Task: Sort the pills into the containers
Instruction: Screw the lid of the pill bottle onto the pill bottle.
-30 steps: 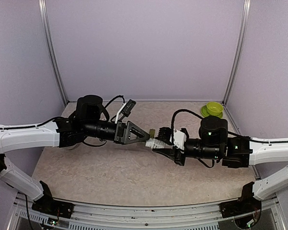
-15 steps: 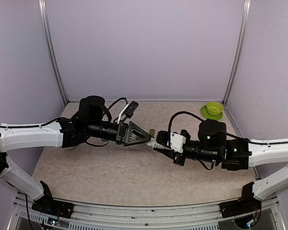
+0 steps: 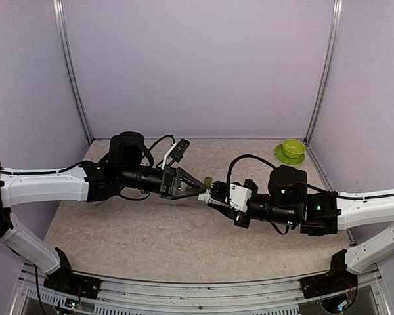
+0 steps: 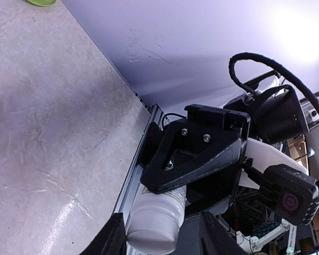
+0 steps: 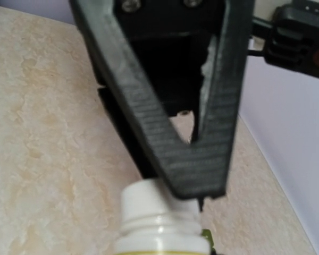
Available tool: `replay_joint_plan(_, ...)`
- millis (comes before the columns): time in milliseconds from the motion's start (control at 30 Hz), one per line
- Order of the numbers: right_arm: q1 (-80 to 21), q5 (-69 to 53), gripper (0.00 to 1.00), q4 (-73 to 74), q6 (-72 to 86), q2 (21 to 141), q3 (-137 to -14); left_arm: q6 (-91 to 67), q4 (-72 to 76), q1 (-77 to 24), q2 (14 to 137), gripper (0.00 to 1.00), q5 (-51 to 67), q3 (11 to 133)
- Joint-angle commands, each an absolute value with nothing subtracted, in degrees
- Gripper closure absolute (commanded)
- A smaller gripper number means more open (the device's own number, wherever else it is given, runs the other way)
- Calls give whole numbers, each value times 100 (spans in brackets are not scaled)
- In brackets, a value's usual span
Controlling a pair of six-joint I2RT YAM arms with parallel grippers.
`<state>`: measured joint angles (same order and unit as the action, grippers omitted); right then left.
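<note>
A white pill bottle (image 3: 211,193) hangs in mid-air over the middle of the table. My right gripper (image 3: 220,197) is shut on its body; in the left wrist view its black finger (image 4: 194,159) lies across the bottle. My left gripper (image 3: 203,188) comes from the left with its tips either side of the white cap (image 4: 154,226). One tip touches the cap and a small gap shows at the other. A small olive-green piece, the containers (image 3: 209,179), lies on the table just behind the bottle and is mostly hidden. No pills show.
A lime-green bowl (image 3: 293,148) on its saucer stands at the back right corner. Purple walls close in the table on three sides. Both arms stretch across the middle of the tabletop (image 3: 151,236).
My left gripper's fingers have drawn in around the bottle cap. The right arm has held the bottle nearly still, near the left gripper.
</note>
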<state>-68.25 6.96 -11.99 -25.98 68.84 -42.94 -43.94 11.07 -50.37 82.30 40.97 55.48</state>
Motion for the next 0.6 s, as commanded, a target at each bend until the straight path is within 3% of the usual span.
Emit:
replay_joint_plan(0,-6899,911,69,-1394,-2621,6987,-4246,-4409,1359,-5114,8263,61,4279,5528)
replay_joint_plan(367,-6899,503,69,-1313,-2224,6887,-4288,-3534,709,-5395,8320,88,3983,5803)
replay_joint_plan(567,-6886,-260,69,-1354,-1245,6777,-4311,-2855,613,-5730,8262,93,3992,5872)
